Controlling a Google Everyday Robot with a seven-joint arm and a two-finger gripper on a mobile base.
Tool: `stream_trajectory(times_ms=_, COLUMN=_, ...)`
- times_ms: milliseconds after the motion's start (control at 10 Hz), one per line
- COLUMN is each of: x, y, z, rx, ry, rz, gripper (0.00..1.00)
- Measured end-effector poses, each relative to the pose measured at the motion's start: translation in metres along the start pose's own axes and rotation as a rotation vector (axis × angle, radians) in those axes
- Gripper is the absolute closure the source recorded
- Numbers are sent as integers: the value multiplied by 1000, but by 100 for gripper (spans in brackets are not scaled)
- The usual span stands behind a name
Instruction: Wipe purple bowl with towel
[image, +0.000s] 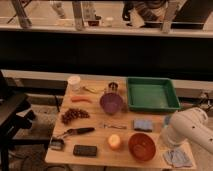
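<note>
The purple bowl (111, 102) stands upright near the middle of the wooden table (95, 137), left of the green tray (152, 93). A grey-blue towel (178, 158) lies crumpled at the table's front right corner. My white arm (189, 129) reaches in from the right over that corner. The gripper (170, 148) is at the arm's lower end, just above the towel's left edge and far from the bowl.
A blue sponge (143, 124), red bowl (141, 146), orange (114, 141), black phone (85, 150), dark-handled brush (77, 131), grapes (74, 115), carrot (81, 99), banana (92, 90), white cup (74, 82) and can (113, 87) surround the bowl. A black chair (12, 115) stands left.
</note>
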Motion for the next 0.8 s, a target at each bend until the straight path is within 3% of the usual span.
stream_trajectory(times_ms=100, x=2, y=-1, z=-5, rx=19, ry=23, rz=10, gripper=55)
stream_trajectory(times_ms=500, x=8, y=-4, z=-18, rx=59, ry=52, rz=28, gripper=21)
stream_trajectory(times_ms=800, x=16, y=-7, z=-20, rx=69, ry=37, rz=44, gripper=20)
